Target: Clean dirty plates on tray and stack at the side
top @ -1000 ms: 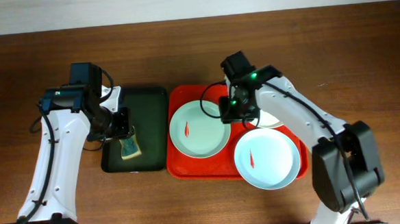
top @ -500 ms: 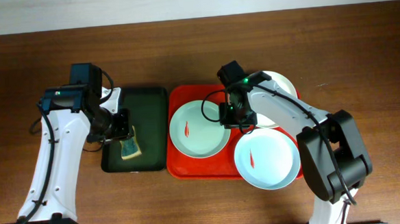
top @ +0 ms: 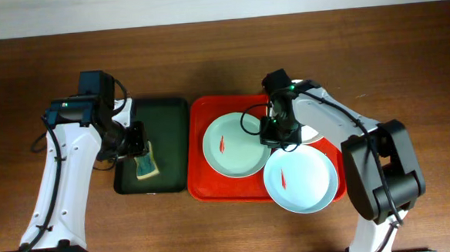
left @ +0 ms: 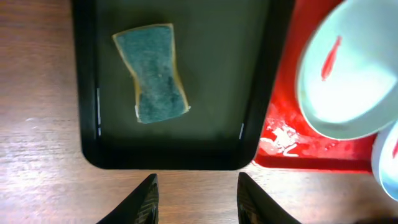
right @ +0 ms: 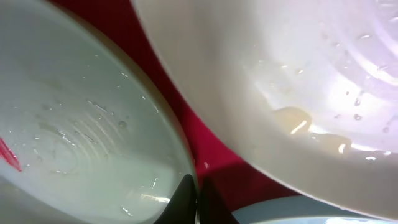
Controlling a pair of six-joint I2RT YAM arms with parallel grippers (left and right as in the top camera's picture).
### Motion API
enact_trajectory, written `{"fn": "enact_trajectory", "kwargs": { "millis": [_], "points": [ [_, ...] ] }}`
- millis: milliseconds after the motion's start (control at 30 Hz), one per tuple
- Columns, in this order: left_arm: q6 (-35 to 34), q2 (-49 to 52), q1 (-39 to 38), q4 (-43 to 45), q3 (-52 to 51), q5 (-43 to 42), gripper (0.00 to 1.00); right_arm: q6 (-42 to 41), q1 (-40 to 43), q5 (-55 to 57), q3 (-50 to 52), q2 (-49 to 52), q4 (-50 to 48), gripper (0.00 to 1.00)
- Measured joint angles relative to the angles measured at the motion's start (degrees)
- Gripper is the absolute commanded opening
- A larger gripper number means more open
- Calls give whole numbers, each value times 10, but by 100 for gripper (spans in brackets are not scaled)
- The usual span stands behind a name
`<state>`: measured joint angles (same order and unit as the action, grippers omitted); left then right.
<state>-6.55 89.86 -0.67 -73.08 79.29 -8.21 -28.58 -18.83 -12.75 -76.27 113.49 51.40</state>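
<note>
The red tray [top: 201, 181] carries three plates. A mint green plate [top: 234, 145] with a red smear lies at its left. A pale blue plate [top: 301, 178], also smeared red, overhangs the tray's front right corner. The white plate [top: 311, 129] at the back right is partly hidden by my right arm. My right gripper [top: 276, 135] is shut on the green plate's right rim; the wrist view shows its gripper [right: 198, 199] pinching that plate [right: 74, 124] beside the white plate [right: 280, 93]. My left gripper [left: 198, 198] stands open and holds nothing, over the dark green tray.
A dark green tray [top: 163, 114] lies left of the red one. A yellow sponge with a dark scrub face [left: 152, 81] lies on it, seen from overhead as the sponge [top: 145, 167] at the tray's front left. Bare wooden table [top: 407, 70] surrounds both trays.
My right gripper has shut on the green plate's right rim, and the plate has slid a little to the right with it. The left arm has stayed put.
</note>
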Motion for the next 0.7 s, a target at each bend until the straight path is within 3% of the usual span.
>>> {"fn": "enact_trajectory", "kwargs": {
  "millis": [133, 267, 700],
  "points": [
    [-18, 0, 0, 51, -42, 19, 40, 1, 0, -4, 0, 0, -7, 12],
    [-31, 13, 0, 125, -112, 29, 30, 2, -2, -9, 0, 0, -24, 13],
    [-38, 124, 0, 213, -135, 69, 33, 4, -8, -17, 0, 0, -43, 15]
  ]
}}
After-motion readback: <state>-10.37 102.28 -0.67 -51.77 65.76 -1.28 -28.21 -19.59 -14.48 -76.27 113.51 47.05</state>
